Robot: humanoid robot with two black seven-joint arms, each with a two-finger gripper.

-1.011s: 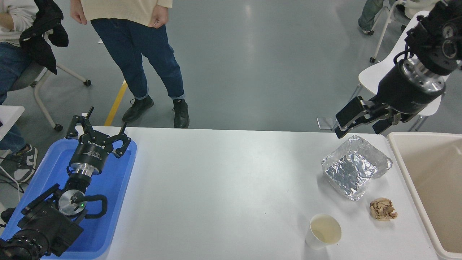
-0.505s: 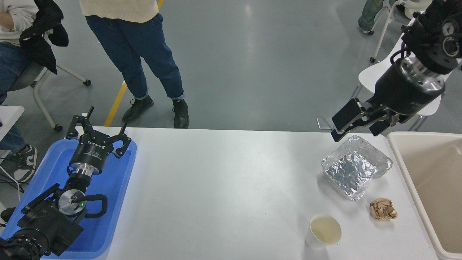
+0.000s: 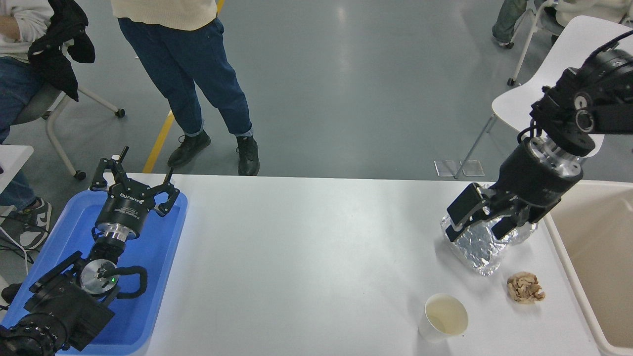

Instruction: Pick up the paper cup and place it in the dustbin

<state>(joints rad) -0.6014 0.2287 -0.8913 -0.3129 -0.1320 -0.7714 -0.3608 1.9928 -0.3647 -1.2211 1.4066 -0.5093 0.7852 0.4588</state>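
Head view showed the cup (image 3: 443,318) upright on the table (image 3: 306,257) near its front edge, untouched, nothing done yet. Right gripper (image 3: 478,220) hung over the foil tray (image 3: 474,249), jaws apart, empty, well short of the cup. Bin (image 3: 593,257) waited at right. Left gripper (image 3: 132,187) sat open over the blue tray (image 3: 163,257).

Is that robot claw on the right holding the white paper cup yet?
Apart. In the head view the right gripper hangs open over the foil tray, while the paper cup stands alone nearer the camera, with bare table between them.
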